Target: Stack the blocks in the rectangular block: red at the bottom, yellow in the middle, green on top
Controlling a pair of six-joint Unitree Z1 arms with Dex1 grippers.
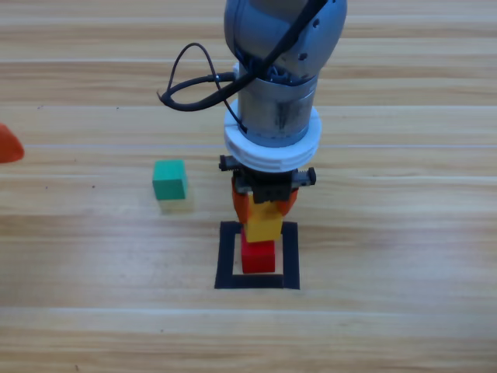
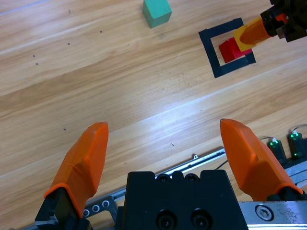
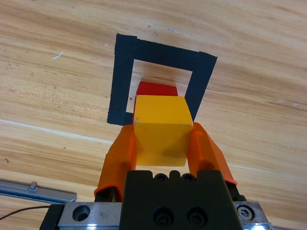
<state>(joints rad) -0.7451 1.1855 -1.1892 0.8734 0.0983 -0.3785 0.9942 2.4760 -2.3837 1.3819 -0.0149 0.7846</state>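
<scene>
My right gripper [image 1: 265,203] is shut on the yellow cube [image 1: 264,222], one orange jaw on each side of it [image 3: 160,132]. It holds the cube directly over the red cube [image 1: 258,257], which stands inside the black tape outline [image 1: 226,260]. Whether yellow touches red, I cannot tell. In the right wrist view only the red cube's [image 3: 156,89] far edge shows behind the yellow one, within the outline [image 3: 123,81]. The green cube [image 1: 169,180] sits on bare wood to the left of the outline. My left gripper [image 1: 8,144] waits at the left edge, open [image 2: 164,125] and holding nothing.
The left wrist view looks across the table at the green cube [image 2: 157,12] and the outline [image 2: 209,48] with the red cube [image 2: 229,50]. A metal rail [image 2: 201,160] runs along the table's edge by the left gripper.
</scene>
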